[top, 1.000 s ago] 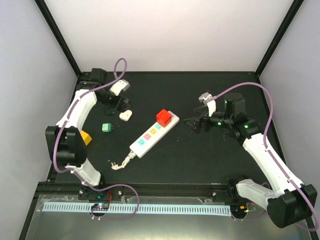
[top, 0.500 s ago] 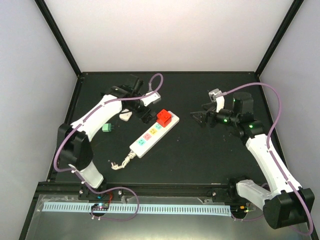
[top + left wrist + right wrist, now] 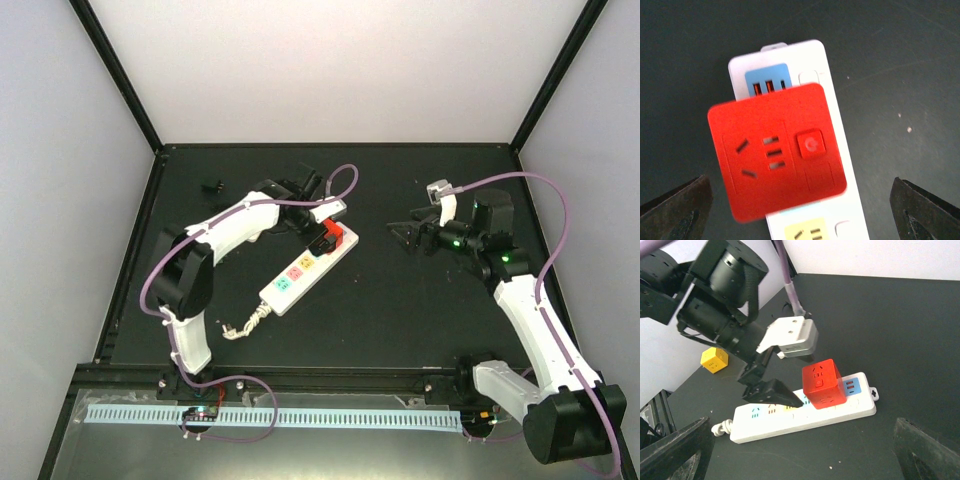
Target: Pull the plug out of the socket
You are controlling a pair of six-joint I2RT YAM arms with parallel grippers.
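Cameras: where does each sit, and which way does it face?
Top external: above and behind, facing down at the table; both arms show.
Left wrist: on the left arm, straight down onto the red plug in the socket; left tool tips at corners.
Right wrist: on the right arm, across toward the left arm; right tool tips at corners.
All share plug and socket.

A flat matte black tabletop (image 3: 400,310) is being enclosed on three sides by plain pale walls (image 3: 330,70), which are being lit softly and evenly. The rear corners are being framed by slim black metal posts (image 3: 116,75). Along the near edge, a black metal rail (image 3: 340,372) is being bordered by a grey metal ledge (image 3: 60,440), on which a long white slotted strip (image 3: 350,417) is being carried.
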